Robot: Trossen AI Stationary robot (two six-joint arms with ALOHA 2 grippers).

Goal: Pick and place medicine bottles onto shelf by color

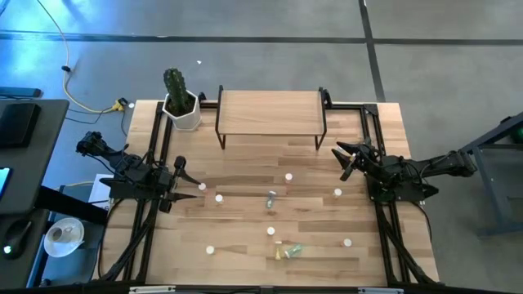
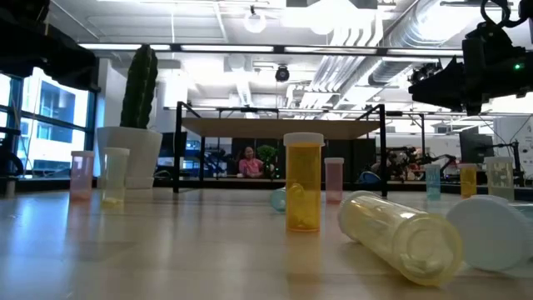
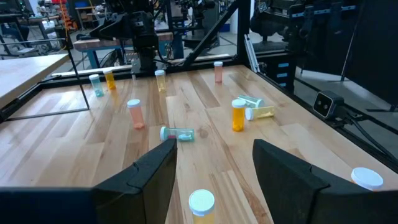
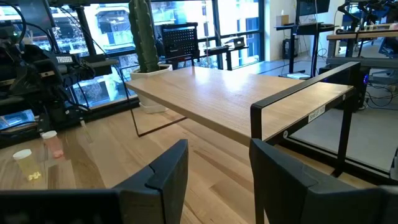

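Note:
Several small white-capped medicine bottles (image 1: 271, 196) are scattered on the wood tabletop, most upright and a few on their sides. The low view shows an upright orange bottle (image 2: 303, 192) and a yellow bottle (image 2: 400, 235) lying on its side. The shelf (image 1: 270, 114) stands at the far middle with a bare top; it also shows in the right wrist view (image 4: 249, 102). My left gripper (image 1: 189, 175) is open at the table's left. A yellow bottle (image 3: 201, 204) stands just ahead of its fingers, untouched. My right gripper (image 1: 341, 162) is open at the table's right, near the shelf's right end, and empty.
A white pot with a cactus (image 1: 180, 102) stands at the shelf's left end. Black frame rails (image 1: 155, 155) run along the table's left and right sides. The bottles lie mostly in the table's middle and near half, with bare wood between them.

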